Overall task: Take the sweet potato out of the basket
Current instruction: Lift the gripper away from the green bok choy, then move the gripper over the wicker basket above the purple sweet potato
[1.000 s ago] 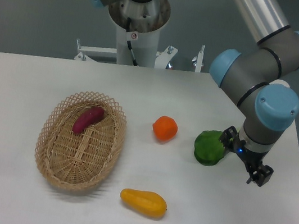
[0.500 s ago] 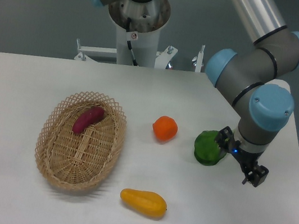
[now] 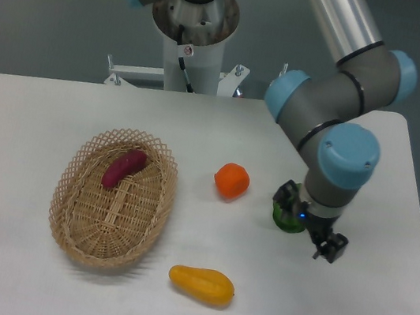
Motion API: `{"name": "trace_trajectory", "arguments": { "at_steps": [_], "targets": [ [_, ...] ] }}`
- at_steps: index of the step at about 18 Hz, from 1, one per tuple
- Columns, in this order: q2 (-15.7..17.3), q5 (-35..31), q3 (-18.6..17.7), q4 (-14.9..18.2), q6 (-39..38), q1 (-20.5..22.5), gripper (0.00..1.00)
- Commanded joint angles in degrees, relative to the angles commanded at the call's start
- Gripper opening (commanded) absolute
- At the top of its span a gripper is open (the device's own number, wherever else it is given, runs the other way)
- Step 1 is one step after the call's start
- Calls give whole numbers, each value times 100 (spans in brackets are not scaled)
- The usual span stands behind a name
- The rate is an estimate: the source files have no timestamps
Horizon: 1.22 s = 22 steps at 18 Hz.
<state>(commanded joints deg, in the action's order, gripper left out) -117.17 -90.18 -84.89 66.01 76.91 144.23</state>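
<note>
arm folded at the elbow over the right side of the table, wrist pointing down, gripper (image 3: 323, 243) well above the surface, fingers open

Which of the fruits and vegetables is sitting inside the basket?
Only the purple sweet potato lies in the wicker basket, at its far end. The orange, yellow fruit and green vegetable sit on the table.

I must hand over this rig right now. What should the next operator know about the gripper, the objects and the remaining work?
Gripper: on the right side of the table, beside the green vegetable, holding nothing; the jaws are open.
Sweet potato: lying in the far end of the basket, untouched.
Done: nothing of the pick yet.
Left: bring the arm across to the basket, grasp the sweet potato, lift it out.
</note>
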Motion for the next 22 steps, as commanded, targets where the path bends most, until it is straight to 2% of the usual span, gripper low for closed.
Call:
{"name": "trace_trajectory", "arguments": {
  "at_steps": [2, 6, 8, 11, 13, 16, 22],
  "targets": [
    [141, 0, -202, 0, -9, -175, 100],
    [597, 0, -940, -17, 0, -492, 100],
    [782, 35, -1143, -9, -26, -659, 100],
    [967, 490, -1319, 0, -901, -896, 100],
    [976, 676, -1363, -17, -1588, -1159, 100],
    [968, 677, -1468, -26, -2082, -1555, 100],
    [968, 624, -1776, -44, -2478, -2039, 100]
  ]
}}
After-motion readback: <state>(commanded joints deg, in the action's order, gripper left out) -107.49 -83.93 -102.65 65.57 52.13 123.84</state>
